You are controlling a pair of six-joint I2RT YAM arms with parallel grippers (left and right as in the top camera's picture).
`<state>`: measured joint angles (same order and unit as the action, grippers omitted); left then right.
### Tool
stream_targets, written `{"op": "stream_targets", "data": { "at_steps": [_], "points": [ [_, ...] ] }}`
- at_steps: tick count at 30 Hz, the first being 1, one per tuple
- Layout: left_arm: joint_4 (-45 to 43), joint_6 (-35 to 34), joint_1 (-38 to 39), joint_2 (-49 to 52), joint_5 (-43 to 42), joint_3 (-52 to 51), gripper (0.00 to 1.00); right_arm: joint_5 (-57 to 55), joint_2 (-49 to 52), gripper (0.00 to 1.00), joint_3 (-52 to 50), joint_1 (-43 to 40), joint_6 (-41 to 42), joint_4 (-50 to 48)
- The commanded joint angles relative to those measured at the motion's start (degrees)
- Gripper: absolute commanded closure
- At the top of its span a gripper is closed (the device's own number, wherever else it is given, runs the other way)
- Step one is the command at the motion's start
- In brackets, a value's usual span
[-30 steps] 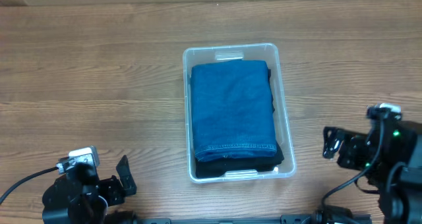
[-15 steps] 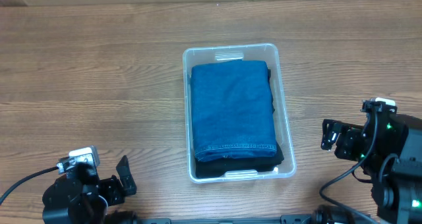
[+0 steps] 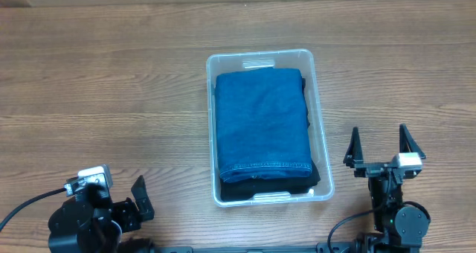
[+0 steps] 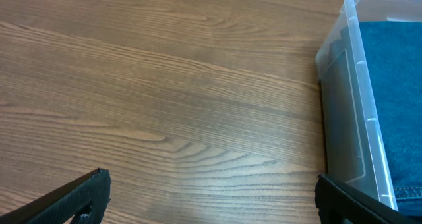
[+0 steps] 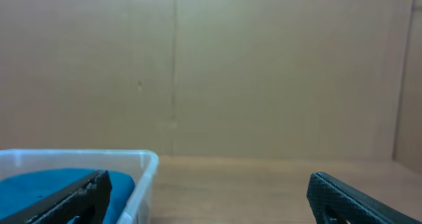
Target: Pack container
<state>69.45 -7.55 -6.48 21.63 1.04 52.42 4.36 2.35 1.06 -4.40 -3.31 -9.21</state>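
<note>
While the left gripper (image 4: 211, 201) sits empty left of the container (image 3: 321, 111), fingers wide apart, the container holds folded blue denim (image 3: 260, 119) over a black garment (image 3: 264, 187). Right of the container, the right gripper (image 3: 379, 150) is equally wide and empty. A low inward swing would likely clip the rim and shove the container. No writing is legible.

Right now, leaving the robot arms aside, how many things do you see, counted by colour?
Clear: 1, the container
Blue: 1, the folded denim cloth inside it
Black: 1, the folded black cloth under the blue one
Total: 3
</note>
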Motion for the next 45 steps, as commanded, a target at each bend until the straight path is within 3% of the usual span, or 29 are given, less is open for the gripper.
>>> {"op": "stream_targets", "data": {
  "at_steps": [1, 4, 23, 27, 30, 31, 36, 39, 42, 45],
  "points": [
    [-0.11, -0.83, -0.31, -0.28, -0.57, -0.24, 0.0, -2.16, -0.5, 0.0, -0.37, 0.26, -0.13, 5.77],
    [-0.11, -0.83, -0.31, -0.28, -0.55, -0.24, 0.0, -2.54, -0.44, 0.0, -0.35, 0.26, 0.07, 14.45],
    [-1.57, -0.72, -0.24, -0.83, 0.35, -2.73, 0.0, -2.62, -0.04, 0.0, -0.31, 0.26, 0.04, 14.45],
    [-17.05, -0.85, 0.22, -10.16, -1.11, -20.55, 0.0, -2.64, -0.04, 0.0, -0.31, 0.26, 0.04, 14.47],
    [-35.56, -0.83, 0.39, -15.54, -2.49, -32.61, 0.0, -2.64, -0.04, 0.0, -0.31, 0.26, 0.04, 14.45],
    [-45.81, -0.81, 0.87, -17.7, -2.36, -37.64, 0.0, -2.64, -0.04, 0.0, -0.31, 0.26, 0.04, 14.45],
    [-80.43, -0.17, 1.33, -21.49, -1.75, -51.6, 0.0, -2.64, -0.04, 0.0, -0.31, 0.26, 0.04, 14.45],
    [-77.37, -0.2, 2.47, -21.49, -2.14, -52.13, 0.0, -2.64, -0.04, 0.0, -0.31, 0.26, 0.04, 14.45],
    [-64.74, -0.17, 2.64, -21.4, -1.9, -52.06, 0.0, -2.64, -0.04, 0.0, -0.33, 0.26, 0.04, 14.45],
    [-64.92, -0.17, 2.64, -21.05, -1.92, -52.06, 0.0, -2.64, -0.04, 0.0, -0.31, 0.26, 0.04, 14.47]
  ]
}}
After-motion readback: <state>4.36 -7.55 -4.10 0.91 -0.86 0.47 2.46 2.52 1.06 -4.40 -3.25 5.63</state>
